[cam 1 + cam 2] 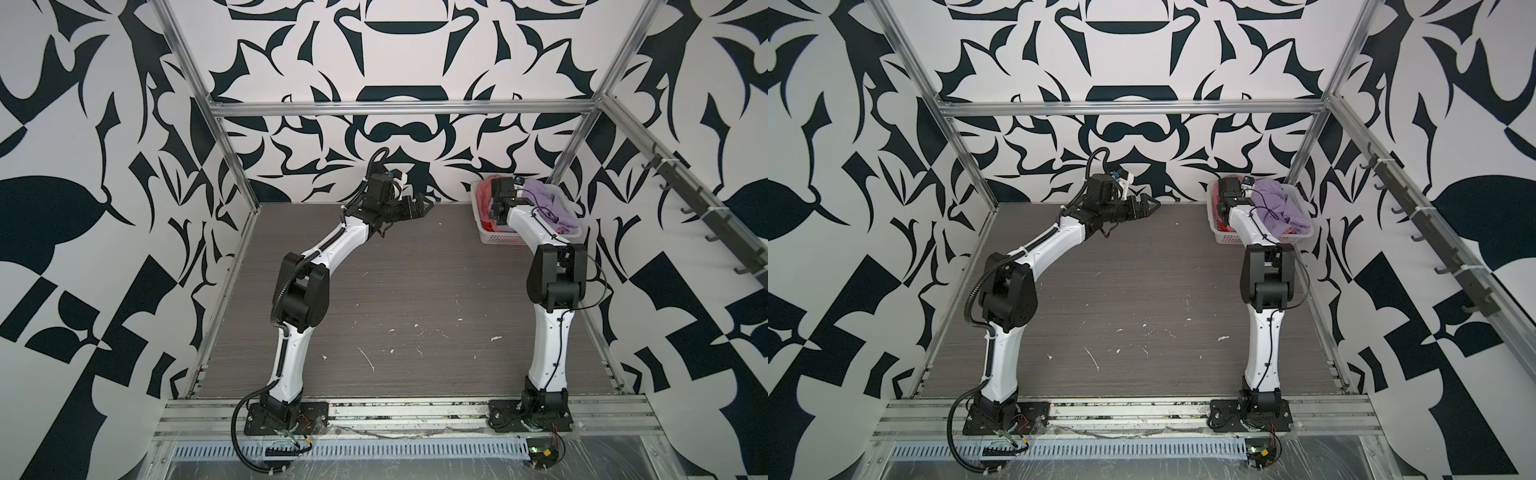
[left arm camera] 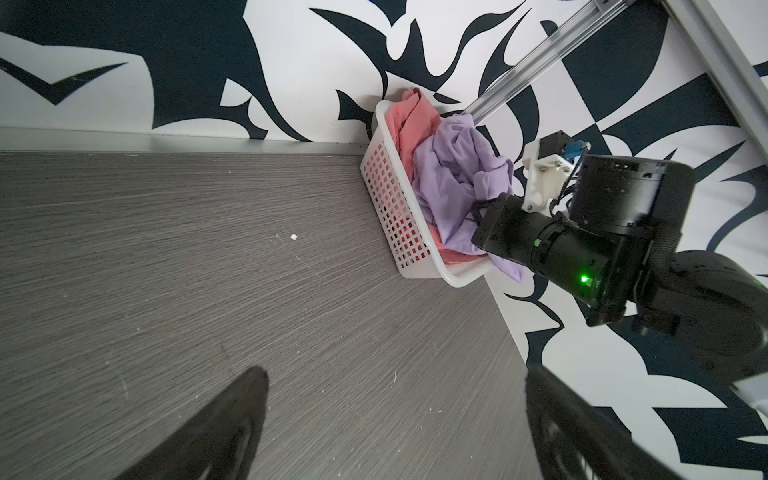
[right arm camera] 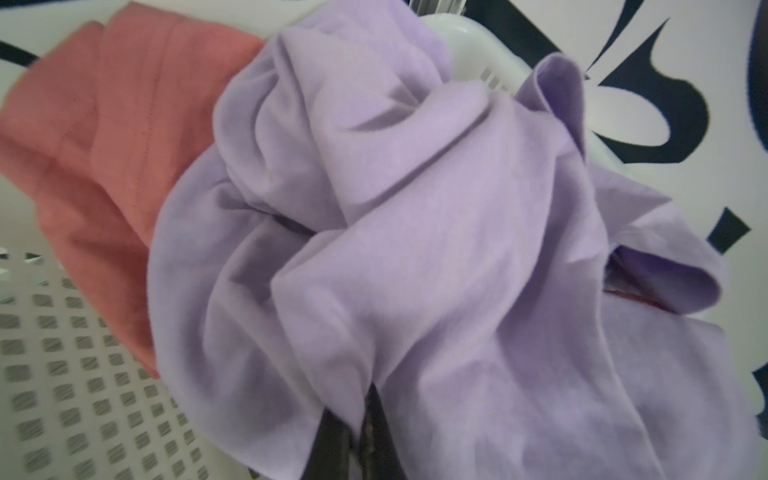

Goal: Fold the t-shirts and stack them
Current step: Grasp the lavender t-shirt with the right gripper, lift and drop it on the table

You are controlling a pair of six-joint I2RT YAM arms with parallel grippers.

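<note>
Nearest you, the grey table (image 1: 415, 291) shows scattered white scuffs. Further back, your left gripper (image 1: 424, 203) hangs above the table with its jaws spread wide and nothing between them, well apart from the clothes. In the far right corner the white perforated basket (image 1: 498, 239) sits against the patterned wall (image 1: 399, 62). Your right gripper (image 3: 353, 411) is inside it, pinched closed on a fold of the crumpled lavender tee (image 3: 415, 208). That tee lies on top and spills over the rim. The salmon-pink tee (image 3: 116, 124) is bunched beside it, touching, and the red tee (image 2: 409, 226) lies underneath. In both top views the right wrist (image 1: 503, 195) hides the basket's middle.
</note>
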